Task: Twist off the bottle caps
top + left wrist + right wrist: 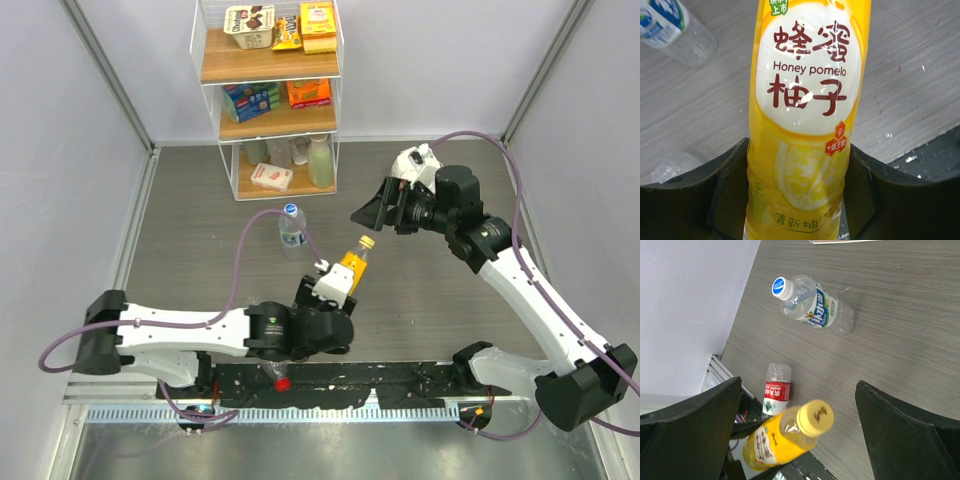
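My left gripper (340,292) is shut on the lower body of the yellow honey pomelo bottle (807,100) and holds it tilted, neck up and to the right. Its yellow cap (367,242) is on. My right gripper (372,212) is open just beyond the cap. In the right wrist view the cap (815,417) sits between the spread fingers (910,435), touching neither. The blue-label bottle (291,230) stands on the table with its white cap (781,287) on. The red-label bottle (776,391) lies near the front edge, its red cap showing.
A white wire shelf (270,125) with snack packs and a pale green bottle (320,160) stands at the back. A black strip (400,378) and a metal rail (300,412) run along the front edge. Grey walls close the left and right sides.
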`<state>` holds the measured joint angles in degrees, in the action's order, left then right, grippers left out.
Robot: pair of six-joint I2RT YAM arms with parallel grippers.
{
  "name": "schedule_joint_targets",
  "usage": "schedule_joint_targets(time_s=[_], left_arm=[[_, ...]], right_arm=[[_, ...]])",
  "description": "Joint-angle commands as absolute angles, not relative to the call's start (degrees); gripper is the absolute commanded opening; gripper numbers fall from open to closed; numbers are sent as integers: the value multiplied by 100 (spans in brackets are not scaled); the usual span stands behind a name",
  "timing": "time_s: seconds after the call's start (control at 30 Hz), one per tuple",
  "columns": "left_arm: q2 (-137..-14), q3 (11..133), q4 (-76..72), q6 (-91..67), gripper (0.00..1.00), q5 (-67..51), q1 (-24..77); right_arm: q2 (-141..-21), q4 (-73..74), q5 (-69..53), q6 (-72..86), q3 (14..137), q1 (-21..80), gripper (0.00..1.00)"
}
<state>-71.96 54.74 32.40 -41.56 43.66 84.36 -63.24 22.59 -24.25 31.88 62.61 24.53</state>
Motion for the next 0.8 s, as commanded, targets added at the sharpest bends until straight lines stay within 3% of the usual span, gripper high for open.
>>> schedule_joint_targets(time_s=[0.0,0.2,0.37,0.77], left_arm=[[-7917,6335,4216,-4718,0,6089,8727],[-8762,7197,5764,-5896,0,6820,8921],[-8798,7216,5889,-6108,0,6829,8921],[-6778,5450,2339,-3613,0,5186,8921]], right_arm=[[-6363,2698,-2118,3006,6837,2461,100],[-6232,2602,-2092,3392,6671,2461,99],[-6108,2514,-2127,3507,6627,2479,97],[-6240,2242,-1977,3621,6530,3076,93]])
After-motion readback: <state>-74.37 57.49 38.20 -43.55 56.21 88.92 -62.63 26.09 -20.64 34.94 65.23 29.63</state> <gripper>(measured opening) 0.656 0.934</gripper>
